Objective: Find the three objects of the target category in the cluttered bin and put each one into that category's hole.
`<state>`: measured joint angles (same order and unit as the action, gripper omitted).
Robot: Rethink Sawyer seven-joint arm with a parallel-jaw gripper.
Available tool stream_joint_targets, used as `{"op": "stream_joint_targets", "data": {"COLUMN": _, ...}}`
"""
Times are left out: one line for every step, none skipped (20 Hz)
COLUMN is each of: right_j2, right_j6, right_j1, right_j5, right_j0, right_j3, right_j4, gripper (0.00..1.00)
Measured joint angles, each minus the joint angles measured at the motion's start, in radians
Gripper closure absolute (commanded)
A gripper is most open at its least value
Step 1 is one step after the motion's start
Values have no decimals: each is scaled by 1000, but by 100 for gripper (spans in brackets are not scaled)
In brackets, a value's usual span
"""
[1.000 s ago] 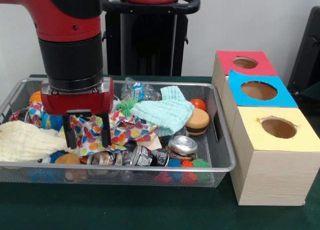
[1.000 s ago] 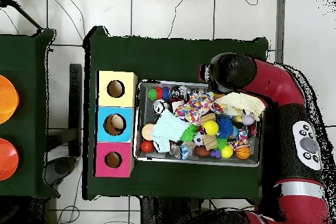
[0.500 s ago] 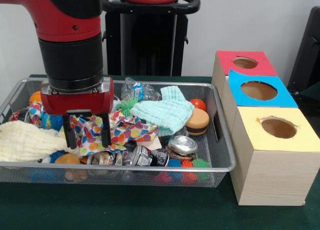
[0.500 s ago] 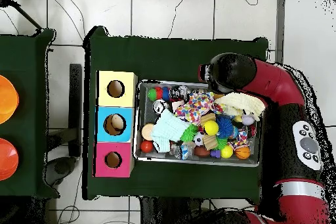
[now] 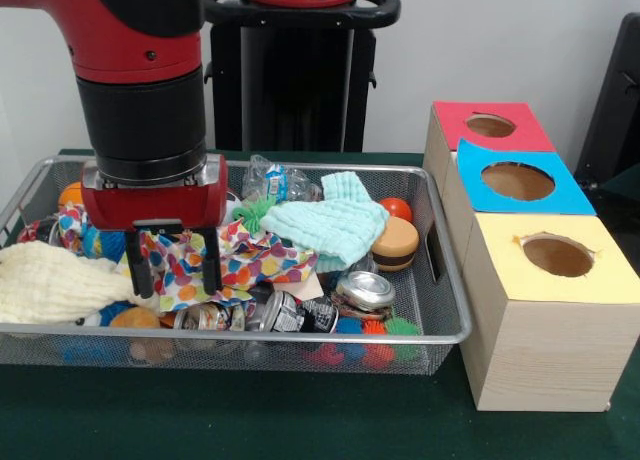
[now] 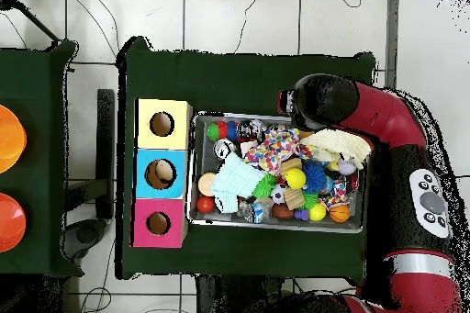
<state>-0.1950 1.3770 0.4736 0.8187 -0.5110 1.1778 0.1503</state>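
Hanging over the wire bin (image 5: 445, 332), the end effector (image 5: 174, 263) has its two black fingers (image 5: 140, 272) spread apart and pointing down at the polka-dot cloth (image 5: 245, 262), with nothing between them — whether the tips touch the fabric is hard to tell from the front. Landmark for everything else is that cloth, near the bin's middle. Just beside it toward the boxes lies a folded mint-green cloth (image 5: 330, 225), and past that a toy hamburger (image 5: 395, 243) with an orange-red ball (image 5: 397, 208) behind it. On the cloth's other side a cream cloth (image 5: 50, 283) drapes against the bin's front rim. In front of the polka-dot cloth sit a crushed can (image 5: 290, 313) and a round metal tin (image 5: 366, 289); behind it lies a clear plastic bottle (image 5: 275, 180). Outside the bin, beyond the hamburger, three wooden boxes stand in a row on the green table (image 5: 250, 420) — yellow-topped box (image 5: 556, 255) nearest the camera, blue-topped box (image 5: 518, 181) in the middle, red-topped box (image 5: 490, 126) farthest, each with a round hole.
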Motion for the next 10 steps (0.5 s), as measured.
{"op": "stream_joint_targets", "data": {"right_j2": 0, "right_j6": 0, "right_j1": 1, "right_j5": 0, "right_j0": 0, "right_j3": 0, "right_j4": 0, "gripper": 0}}
{"op": "stream_joint_targets", "data": {"right_j2": 0, "right_j6": 0, "right_j1": 1, "right_j5": 1, "right_j0": -1, "right_j3": 0, "right_j4": 0, "gripper": 0}}
{"op": "stream_joint_targets", "data": {"right_j2": 0, "right_j6": 0, "right_j1": 2, "right_j5": 1, "right_j0": -2, "right_j3": 0, "right_j4": 0, "gripper": 0}}
{"op": "stream_joint_targets", "data": {"right_j2": 0, "right_j6": 0, "right_j1": 3, "right_j5": 1, "right_j0": -4, "right_j3": 0, "right_j4": -1, "gripper": 0}}
{"op": "stream_joint_targets", "data": {"right_j2": 0, "right_j6": 0, "right_j1": 4, "right_j5": 1, "right_j0": -7, "right_j3": 0, "right_j4": -1, "gripper": 0}}
{"op": "stream_joint_targets", "data": {"right_j2": 0, "right_j6": 0, "right_j1": 5, "right_j5": 1, "right_j0": -11, "right_j3": 0, "right_j4": -1, "gripper": 0}}
{"op": "stream_joint_targets", "data": {"right_j2": 0, "right_j6": 0, "right_j1": 6, "right_j5": 1, "right_j0": -14, "right_j3": 0, "right_j4": -1, "gripper": 0}}
{"op": "stream_joint_targets", "data": {"right_j2": 0, "right_j6": 0, "right_j1": 6, "right_j5": 2, "right_j0": -20, "right_j3": 0, "right_j4": -1, "gripper": 0}}
{"op": "stream_joint_targets", "data": {"right_j2": 0, "right_j6": 0, "right_j1": 7, "right_j5": 3, "right_j0": -24, "right_j3": 0, "right_j4": -1, "gripper": 0}}
{"op": "stream_joint_targets", "data": {"right_j2": 0, "right_j6": 0, "right_j1": 8, "right_j5": 5, "right_j0": -29, "right_j3": 0, "right_j4": -1, "gripper": 0}}
